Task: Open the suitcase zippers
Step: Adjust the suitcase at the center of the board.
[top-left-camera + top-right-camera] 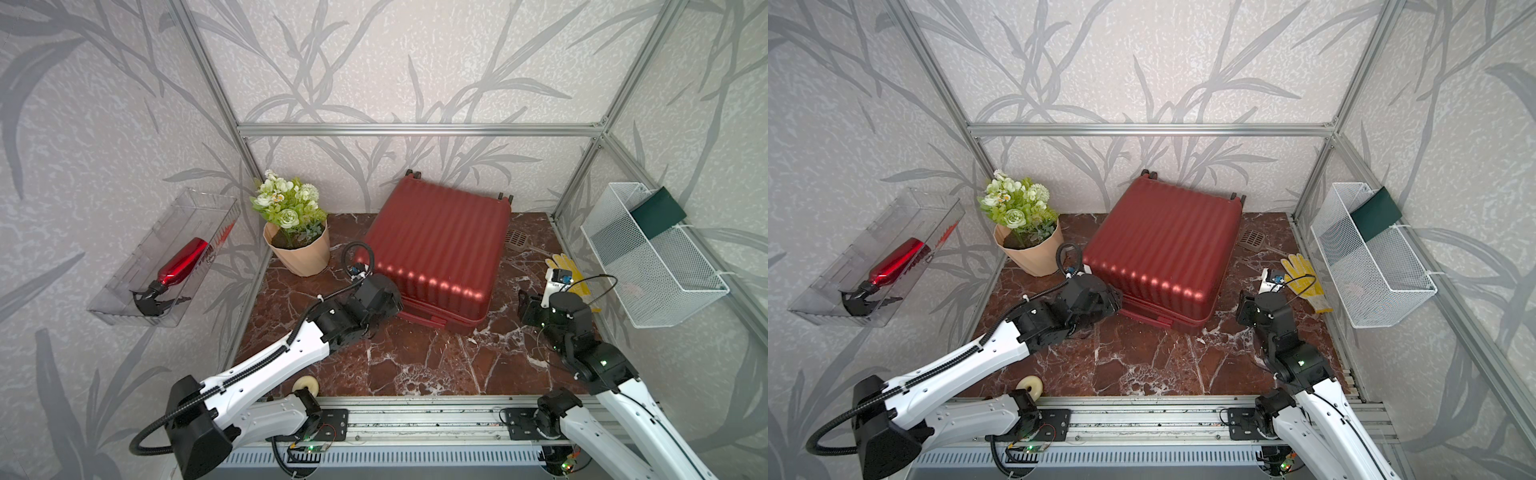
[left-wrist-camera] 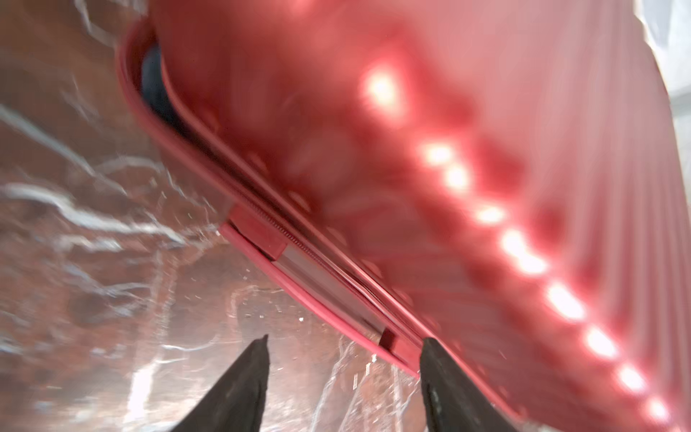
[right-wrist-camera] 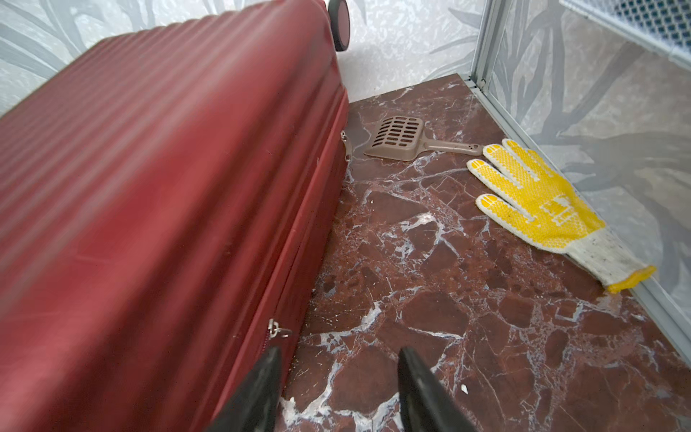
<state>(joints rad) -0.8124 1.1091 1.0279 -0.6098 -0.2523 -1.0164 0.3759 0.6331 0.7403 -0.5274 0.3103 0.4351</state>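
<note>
My left gripper [image 2: 342, 361] stands open with nothing between its fingers. The suitcase [image 1: 436, 241] lies flat on the marble table [image 1: 415, 357] right ahead of them, and one fingertip is just beside its rim, by the handle [image 2: 318, 276]. My right gripper [image 3: 336, 374] is parted and empty, over the marble beside the case's side wall. The zippers [image 3: 276, 331] run along that seam. One slider sits just ahead of my nearer fingertip, and another slider [image 3: 346, 144] sits far beyond, near the scoop [image 3: 400, 138] and the yellow glove [image 3: 542, 209].

Suitcase [image 1: 436, 245] glossy ribbed shell, tabletop [image 1: 415, 361] polished veined marble, glove [image 3: 542, 202] knitted cloth.
</note>
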